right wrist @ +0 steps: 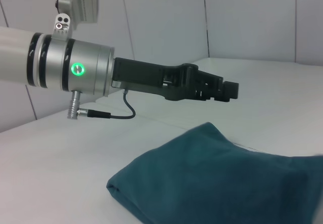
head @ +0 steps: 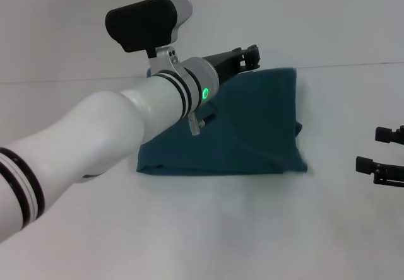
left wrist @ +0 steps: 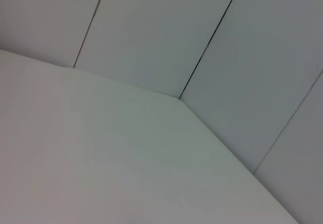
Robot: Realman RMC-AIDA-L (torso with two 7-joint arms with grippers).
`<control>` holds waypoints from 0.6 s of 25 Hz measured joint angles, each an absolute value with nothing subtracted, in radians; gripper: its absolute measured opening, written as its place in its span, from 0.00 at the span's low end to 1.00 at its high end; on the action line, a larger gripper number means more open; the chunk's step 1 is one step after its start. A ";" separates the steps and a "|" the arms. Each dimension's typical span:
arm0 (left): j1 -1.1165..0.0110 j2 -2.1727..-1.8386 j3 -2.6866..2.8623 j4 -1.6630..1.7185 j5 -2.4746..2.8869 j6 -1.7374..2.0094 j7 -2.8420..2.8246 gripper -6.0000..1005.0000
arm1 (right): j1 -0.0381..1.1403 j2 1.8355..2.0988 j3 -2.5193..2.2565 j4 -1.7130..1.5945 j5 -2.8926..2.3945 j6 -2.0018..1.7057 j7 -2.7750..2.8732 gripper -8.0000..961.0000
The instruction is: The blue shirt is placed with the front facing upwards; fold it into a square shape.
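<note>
Left end effector [head: 249, 58] above blue shirt's [head: 252, 128] far edge, empty, opening unclear; right end effector [head: 384, 154] wide, beside it.

White table [head: 208, 229] and panelled wall [left wrist: 151, 32].
Plain and pale, meeting at a far corner, with thin dark seams running between wall panels.

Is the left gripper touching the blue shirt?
No, the left gripper hangs in the air above the folded blue shirt, with table showing between them.
</note>
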State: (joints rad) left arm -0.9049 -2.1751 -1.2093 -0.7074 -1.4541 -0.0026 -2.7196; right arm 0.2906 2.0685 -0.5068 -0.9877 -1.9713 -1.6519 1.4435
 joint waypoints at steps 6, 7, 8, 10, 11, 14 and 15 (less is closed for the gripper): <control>-0.906 -2.175 -1.228 -0.707 -1.457 0.003 -2.719 0.33 | 0.305 2.072 -0.510 -0.977 -1.972 -1.636 1.453 0.97; -0.906 -2.174 -1.232 -0.707 -1.456 0.004 -2.718 0.37 | 0.309 2.074 -0.511 -0.977 -1.972 -1.628 1.459 0.97; -0.904 -2.172 -1.242 -0.706 -1.455 0.010 -2.714 0.40 | 0.313 2.075 -0.513 -0.977 -1.972 -1.619 1.467 0.97; -0.898 -2.168 -1.274 -0.699 -1.452 0.029 -2.707 0.48 | 0.329 2.080 -0.515 -0.977 -1.976 -1.583 1.498 0.97; -0.894 -2.166 -1.301 -0.693 -1.450 0.050 -2.695 0.52 | 0.343 2.081 -0.517 -0.979 -1.983 -1.558 1.521 0.97; -0.882 -2.162 -1.440 -0.663 -1.449 0.155 -2.591 0.64 | 0.391 2.083 -0.524 -0.979 -2.029 -1.493 1.577 0.97; -0.878 -2.162 -1.496 -0.652 -1.448 0.195 -2.540 0.68 | 0.411 2.083 -0.531 -0.979 -2.056 -1.470 1.597 0.97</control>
